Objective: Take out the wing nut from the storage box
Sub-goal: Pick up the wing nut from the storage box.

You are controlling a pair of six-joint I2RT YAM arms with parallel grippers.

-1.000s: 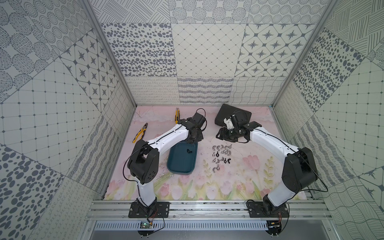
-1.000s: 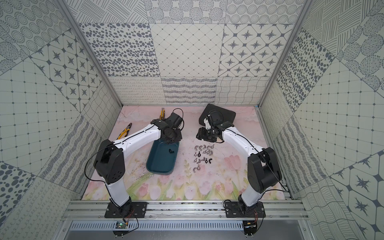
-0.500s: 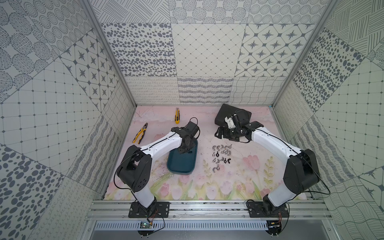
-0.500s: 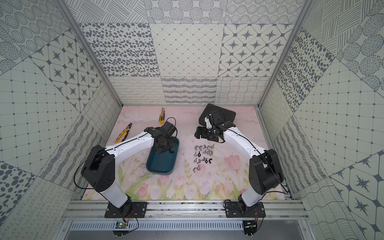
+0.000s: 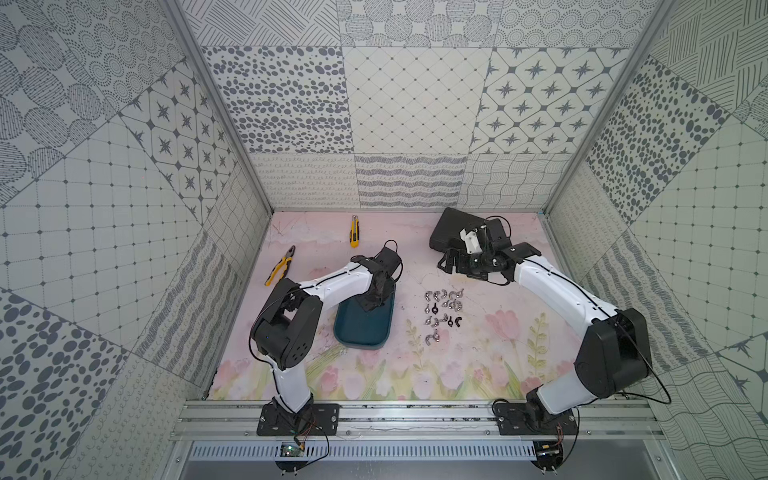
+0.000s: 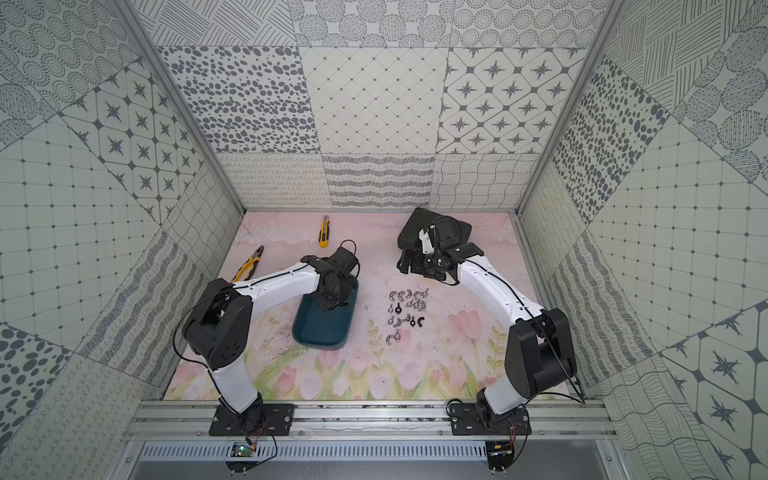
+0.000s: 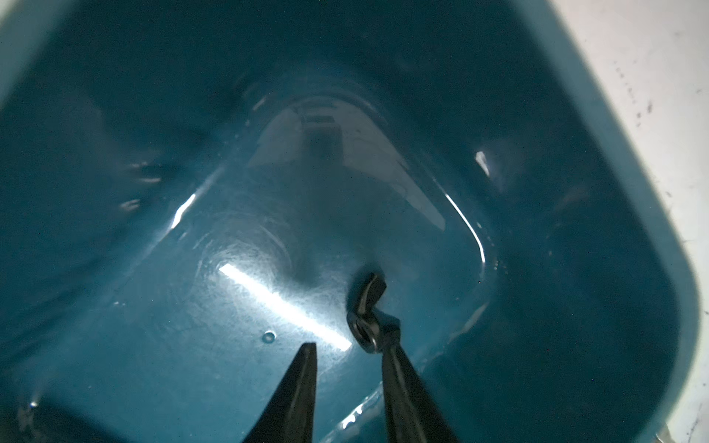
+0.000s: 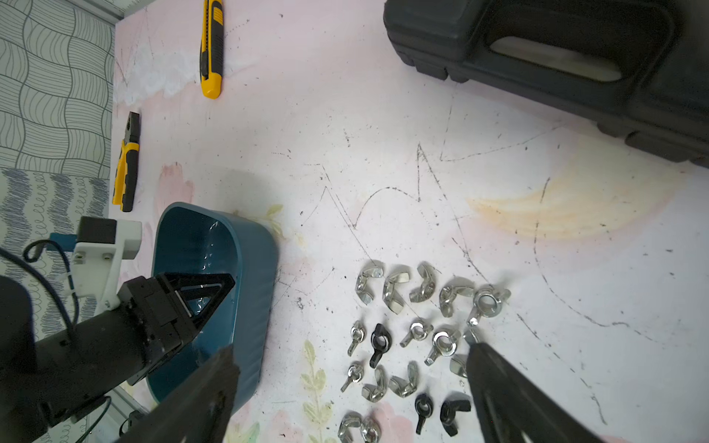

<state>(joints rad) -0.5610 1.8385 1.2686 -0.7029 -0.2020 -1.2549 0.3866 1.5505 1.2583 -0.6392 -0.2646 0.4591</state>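
Observation:
The dark teal storage box (image 5: 361,332) (image 6: 320,328) lies left of centre on the floral mat. My left gripper (image 5: 372,301) (image 6: 330,301) reaches down into its far half. In the left wrist view its fingers (image 7: 307,368) stand a little apart over the box floor (image 7: 230,307), so the left gripper (image 7: 348,347) is open. A dark wing nut (image 7: 366,303) lies at the tip of one finger, not between them. My right gripper (image 5: 451,264) (image 8: 351,349) hangs wide open and empty above the mat, beside the black case.
Several loose wing nuts (image 5: 442,311) (image 8: 414,337), silver and black, lie on the mat right of the box. A black hard-shell case (image 5: 449,228) (image 8: 575,57) sits at the back right. A yellow utility knife (image 5: 354,231) and yellow pliers (image 5: 280,266) lie at the back left.
My left gripper has come from the box's far end toward the front and down into the box. My right gripper has opened wide and barely shifted.

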